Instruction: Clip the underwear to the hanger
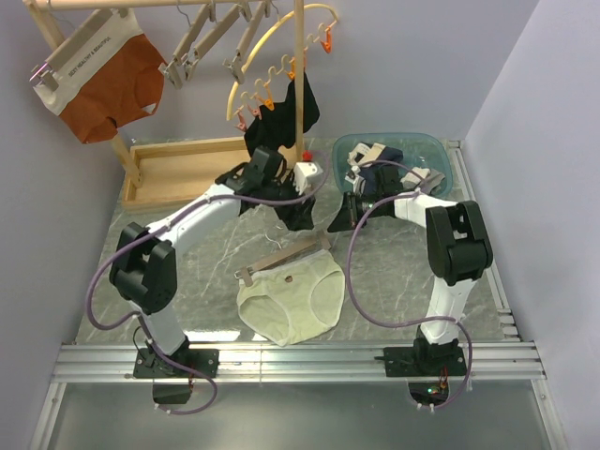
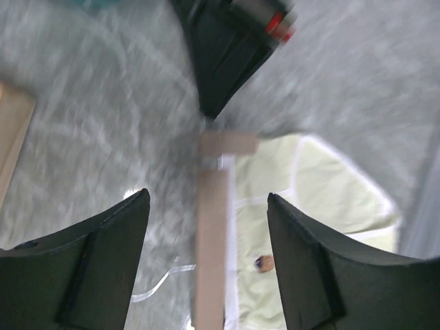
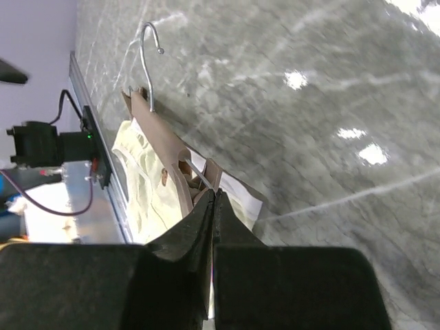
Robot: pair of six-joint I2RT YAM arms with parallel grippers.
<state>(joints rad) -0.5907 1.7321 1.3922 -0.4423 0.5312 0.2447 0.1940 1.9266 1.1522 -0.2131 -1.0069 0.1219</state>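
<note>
I see my left hand (image 2: 207,201) spread above the hanger (image 1: 286,258) lying along the underwear (image 1: 291,298) waistband; my right hand (image 3: 213,197), pressed together, hovers near its 2 o'clock end.

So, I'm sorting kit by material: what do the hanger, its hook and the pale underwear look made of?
Hanger: plastic, matte, flat tan bar. Hook: bare metal wire, glinting grey. Underwear: soft fabric, possibly cotton knit; matte cream, wrinkled, limp.

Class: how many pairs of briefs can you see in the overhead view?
2: orange briefs hang upper left; cream briefs lie on the table near centre. The black garment and clothes in the bin may be more.
</note>
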